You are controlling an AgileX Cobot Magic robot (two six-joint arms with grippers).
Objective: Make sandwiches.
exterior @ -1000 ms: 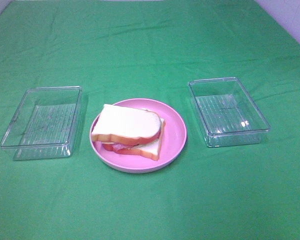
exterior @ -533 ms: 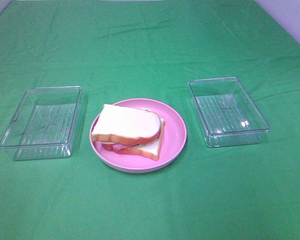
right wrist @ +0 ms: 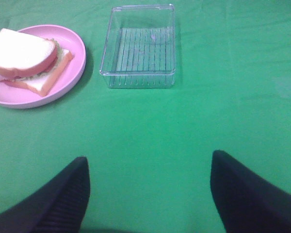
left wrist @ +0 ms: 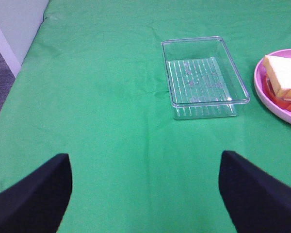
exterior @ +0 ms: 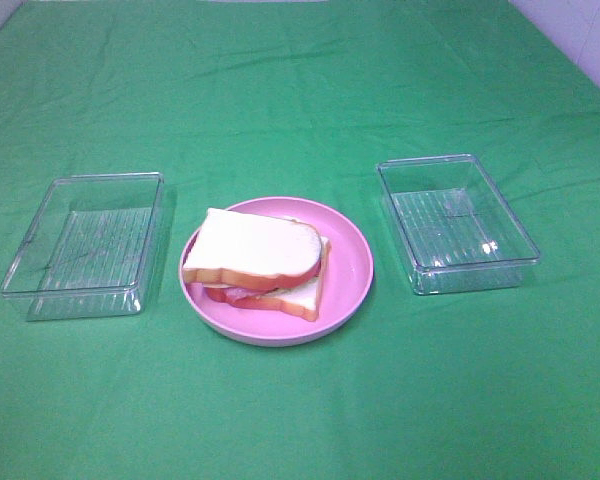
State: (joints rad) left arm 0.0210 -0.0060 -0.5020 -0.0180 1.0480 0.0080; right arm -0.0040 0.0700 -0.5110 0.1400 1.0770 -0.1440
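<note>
A stacked sandwich (exterior: 258, 262) lies on the round pink plate (exterior: 350, 262) at the table's middle: a white bread slice with orange-brown crust on top, red and pink filling, a second slice under it. It shows partly in the left wrist view (left wrist: 282, 80) and partly in the right wrist view (right wrist: 26, 59). Neither gripper shows in the high view. My left gripper (left wrist: 144, 187) is open and empty, well back from the left tray. My right gripper (right wrist: 149, 191) is open and empty, well back from the right tray.
A clear plastic tray (exterior: 85, 245) stands left of the plate, also in the left wrist view (left wrist: 202, 76). A second clear tray (exterior: 455, 222) stands right of it, also in the right wrist view (right wrist: 140, 46). Both hold nothing. Green cloth (exterior: 300, 90) covers the table.
</note>
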